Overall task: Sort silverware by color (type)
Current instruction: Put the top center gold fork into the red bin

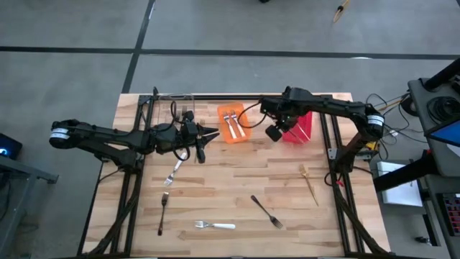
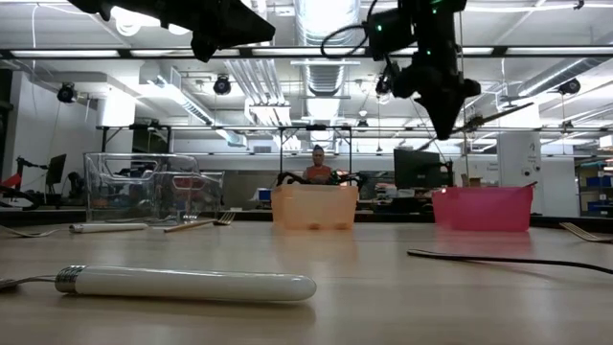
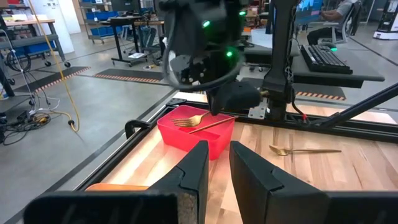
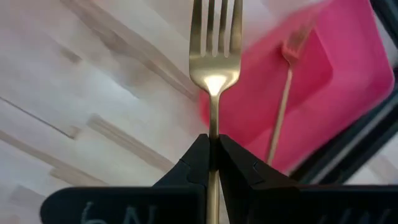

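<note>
Nearest us on the pale, grained wooden table (image 1: 237,183) lies a fork with a smooth, rounded white handle (image 1: 215,226) and a ribbed silver collar. Close by it rest two slim dark metal forks, one (image 1: 267,211) to its right and one (image 1: 163,213) to its left. A thin gold fork (image 1: 310,183) lies toward the right edge, and another white-handled fork (image 1: 175,171) sits below the left arm.

Farther back, our left gripper (image 1: 203,138) hovers between the clear bin (image 1: 172,108) and the orange bin (image 1: 231,124), its blunt dark fingers (image 3: 193,171) standing a narrow gap apart with nothing between them. The clear bin has thin transparent walls; the orange one is translucent and rectangular with forks lying inside.

Beyond that, our right gripper (image 4: 212,152) is pinched tight on the slender stem of a polished gold fork (image 4: 214,59), tines pointing away from the wrist, held above the red bin (image 1: 297,128). A second gold fork (image 4: 283,99) lies in that glossy red plastic bin. Far behind, a person (image 2: 317,165) sits in the room.
</note>
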{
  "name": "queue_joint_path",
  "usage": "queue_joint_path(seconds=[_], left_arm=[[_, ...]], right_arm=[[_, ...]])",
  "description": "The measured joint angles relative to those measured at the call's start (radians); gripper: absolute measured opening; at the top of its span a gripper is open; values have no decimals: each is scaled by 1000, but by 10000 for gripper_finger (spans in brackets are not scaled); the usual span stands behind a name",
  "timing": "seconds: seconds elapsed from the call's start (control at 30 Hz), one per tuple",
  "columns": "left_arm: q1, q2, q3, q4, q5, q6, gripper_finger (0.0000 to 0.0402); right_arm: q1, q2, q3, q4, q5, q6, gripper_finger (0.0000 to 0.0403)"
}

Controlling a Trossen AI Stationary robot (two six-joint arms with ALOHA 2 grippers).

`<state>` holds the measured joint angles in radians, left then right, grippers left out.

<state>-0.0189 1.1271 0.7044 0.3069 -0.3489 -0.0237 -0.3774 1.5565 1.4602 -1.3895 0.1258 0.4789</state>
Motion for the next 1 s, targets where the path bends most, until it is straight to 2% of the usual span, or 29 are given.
queue_joint_path(seconds=[0.2, 0.33, 0.73, 1.0], left_arm=[[0, 0, 0, 0, 0, 0, 48], [0, 0, 0, 0, 0, 10, 48], [0, 0, 0, 0, 0, 14, 48], [0, 0, 0, -1, 0, 14, 48]], right_arm=[[-89, 10, -4, -79, -6, -47, 12], [-152, 7, -5, -105, -49, -74, 12], [-337, 5, -28, -80, -108, -106, 12], [-429, 5, -122, -7, -156, -134, 12]])
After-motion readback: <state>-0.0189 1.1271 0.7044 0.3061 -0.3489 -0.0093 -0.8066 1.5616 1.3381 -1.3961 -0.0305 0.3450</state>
